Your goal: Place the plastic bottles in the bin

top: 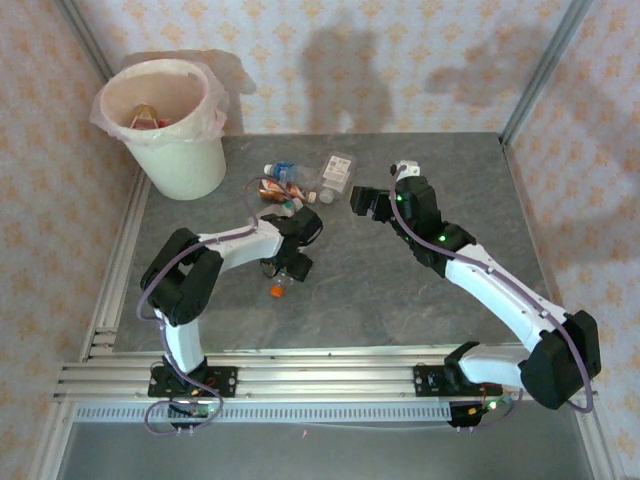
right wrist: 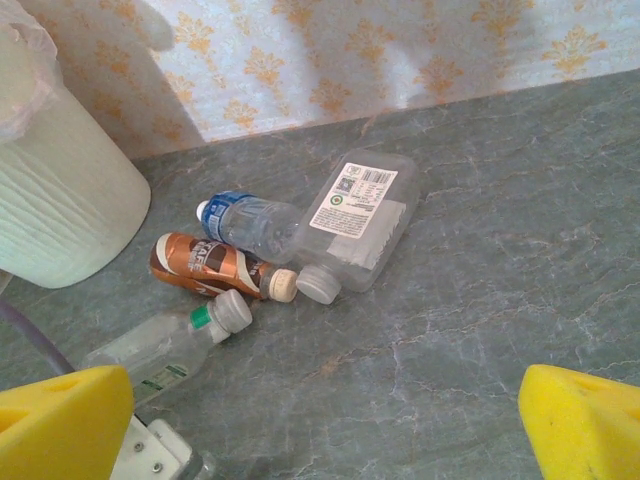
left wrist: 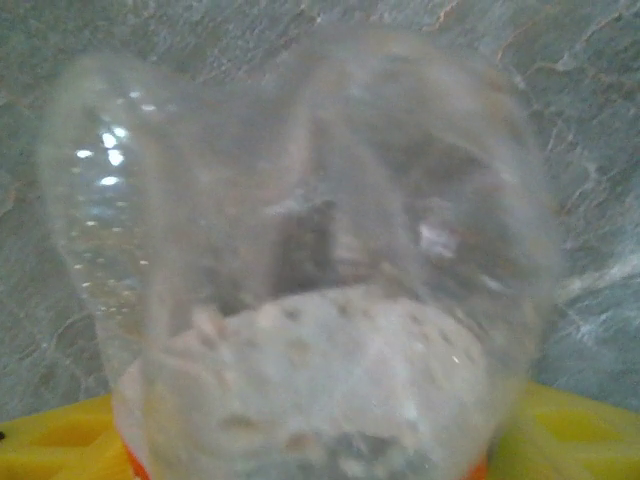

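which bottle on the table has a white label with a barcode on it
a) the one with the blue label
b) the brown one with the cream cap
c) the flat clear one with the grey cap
c: the flat clear bottle carries the white label with the barcode, while the brown bottle and the blue-labelled bottle lying beside it show no such label.

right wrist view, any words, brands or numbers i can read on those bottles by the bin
No text here is sharp enough to quote.
flat clear bottle, white label: barcode and a green round mark; the print is too small to read.
brown bottle: pale lettering, too blurred to read.
white-capped clear bottle: the label print is too small to read.
blue-labelled bottle: no text visible.
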### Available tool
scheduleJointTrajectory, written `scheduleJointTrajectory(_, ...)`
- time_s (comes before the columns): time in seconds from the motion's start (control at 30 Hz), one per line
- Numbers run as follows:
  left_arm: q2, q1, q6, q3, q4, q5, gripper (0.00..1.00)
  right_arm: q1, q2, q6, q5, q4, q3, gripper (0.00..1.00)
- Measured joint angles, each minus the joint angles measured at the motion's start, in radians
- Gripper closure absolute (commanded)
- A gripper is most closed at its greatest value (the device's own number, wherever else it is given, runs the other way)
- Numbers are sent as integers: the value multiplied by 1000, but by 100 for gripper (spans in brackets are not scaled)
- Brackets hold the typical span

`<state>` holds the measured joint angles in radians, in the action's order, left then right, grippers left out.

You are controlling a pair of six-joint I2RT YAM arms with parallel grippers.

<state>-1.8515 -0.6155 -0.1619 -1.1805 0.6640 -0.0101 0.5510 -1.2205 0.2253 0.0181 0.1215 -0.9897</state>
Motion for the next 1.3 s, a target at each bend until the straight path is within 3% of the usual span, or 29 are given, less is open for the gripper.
scheduleJointTrajectory(0.23,5,-5,-11,0,-6,1,43,0,0,0,5,6,0,1)
scheduleJointTrajectory(0.43,105,-5,-39,-8,-18,51,43,0,0,-8,96,-17,3,1)
scheduleJointTrajectory(0.7,268,8,-42,-187,-10,141,46,0,0,-27,137,-49,3,1)
scheduleJointTrajectory(0.93,354,109,-29,-323,-51,192,46,0,0,-27,140,-56,3,1)
scheduleJointTrajectory(1.3,309,286,41,-513,-108,285,47,0,2,-24,140,-55,3,1)
